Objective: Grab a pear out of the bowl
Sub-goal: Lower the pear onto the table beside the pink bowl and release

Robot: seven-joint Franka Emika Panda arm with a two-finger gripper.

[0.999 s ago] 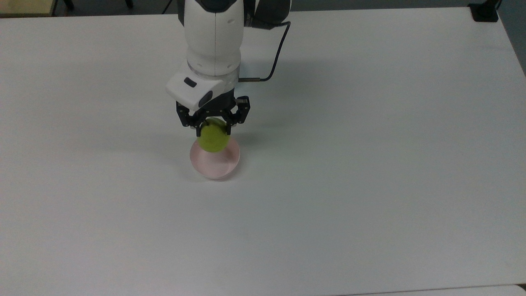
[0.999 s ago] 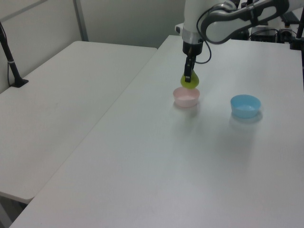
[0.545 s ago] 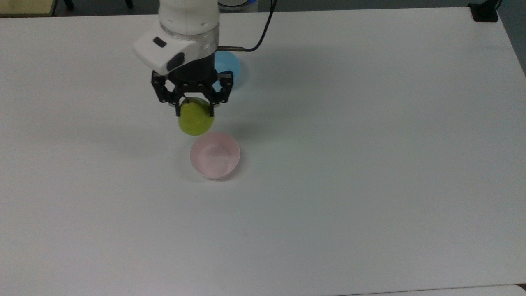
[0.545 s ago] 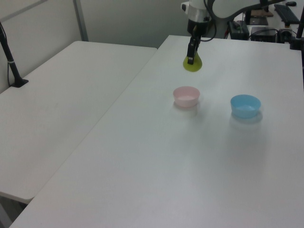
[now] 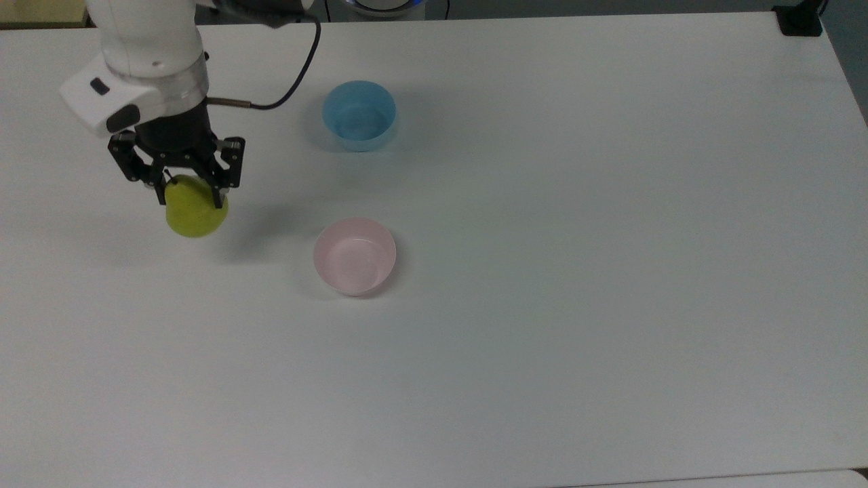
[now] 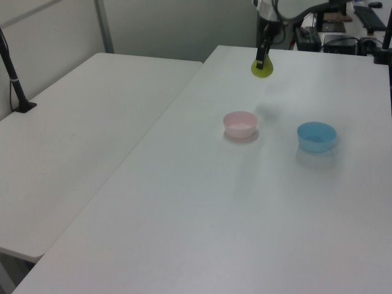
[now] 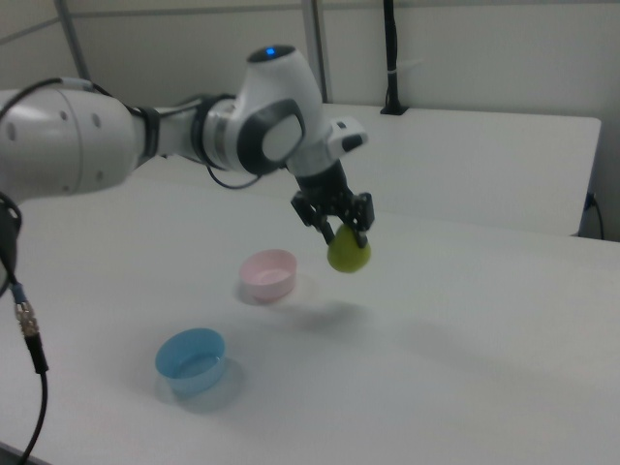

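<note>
One pear (image 5: 196,212), two bowls, one arm

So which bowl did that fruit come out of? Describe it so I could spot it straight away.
Start at the big white table. Two small round bowls stand apart on it, and the tool holds the pear in the air off to the top view's left. The one you want is the pink bowl, empty now; its neighbour, the blue bowl, is light blue.

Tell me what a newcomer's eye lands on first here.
The yellow-green pear stands out, clamped in the end effector and hanging above the white table at the top view's left. Next come the empty pink bowl near the middle and the light blue bowl beyond it.
</note>
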